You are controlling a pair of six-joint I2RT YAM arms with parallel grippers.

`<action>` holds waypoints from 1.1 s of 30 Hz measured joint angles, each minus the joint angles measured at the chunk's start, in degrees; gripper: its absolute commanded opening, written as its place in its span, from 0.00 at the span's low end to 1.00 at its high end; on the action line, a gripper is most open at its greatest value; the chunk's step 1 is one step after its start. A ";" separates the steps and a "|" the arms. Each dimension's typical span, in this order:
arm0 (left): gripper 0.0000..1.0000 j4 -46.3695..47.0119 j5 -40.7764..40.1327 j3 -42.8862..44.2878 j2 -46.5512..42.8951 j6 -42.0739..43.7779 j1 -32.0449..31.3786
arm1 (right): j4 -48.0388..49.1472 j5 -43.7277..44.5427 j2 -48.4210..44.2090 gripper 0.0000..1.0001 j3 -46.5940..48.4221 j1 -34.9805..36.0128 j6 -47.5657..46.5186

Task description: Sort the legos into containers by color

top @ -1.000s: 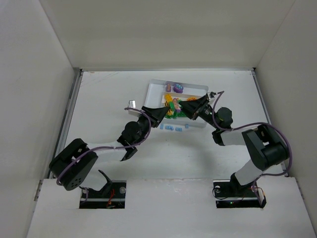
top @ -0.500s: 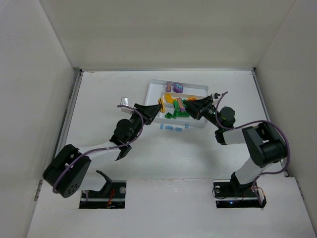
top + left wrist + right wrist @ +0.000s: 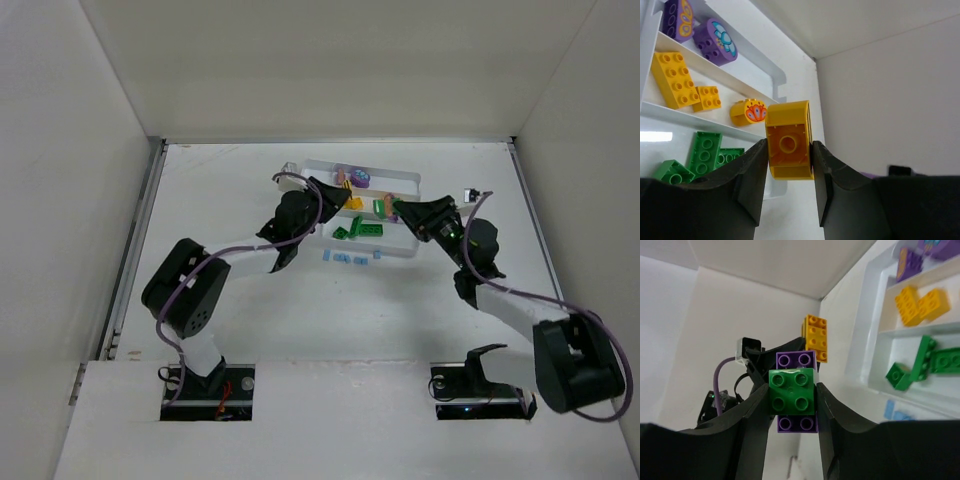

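1. Nearest the arm bases, on the table [image 3: 220,190] just in front of the tray [image 3: 390,172]: a short row of pale blue bricks [image 3: 350,258], loose, outside every compartment, not yet sorted.
2. Next out, at the left gripper [image 3: 788,150]: closed on a yellow-orange brick [image 3: 788,135], pinched across two flat opposite sides, hollow underside toward the wrist camera. Held over the left part of the tray.
3. About level with it, at the right gripper [image 3: 792,395]: closed on a green-and-purple clump [image 3: 792,405], with a square green brick toward the camera, stuck on a longer purple one. Held over the right part of the tray, facing the left gripper (two colours in one lump, so probably needs splitting before dropping anywhere).
4. On handling, as a judgement: light, stiff, smooth plastic. No risk of crushing, but slick under the pads and apt to twist if caught by a corner or a rounded face. Best taken across flat parallel side walls, never across the studs. For the clump, likely one gripper per colour, pulling straight apart along the studs.
5. Farther off, inside the tray: green bricks [image 3: 702,155] in the nearest narrow compartment, yellow bricks [image 3: 672,80] in the next, purple pieces [image 3: 715,42] in the farthest.
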 measured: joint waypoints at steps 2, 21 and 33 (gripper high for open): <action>0.20 -2.80 -0.39 3.91 3.41 -0.07 -0.09 | -5.70 4.39 -6.05 0.29 -0.11 0.72 -4.22; 0.22 -24.17 -0.55 31.56 23.89 0.83 -2.67 | -25.88 21.40 -24.35 0.30 -3.93 3.82 -19.82; 0.27 -31.71 -1.73 38.21 29.88 -1.57 -2.75 | -26.05 21.51 -25.11 0.31 -4.07 3.82 -20.13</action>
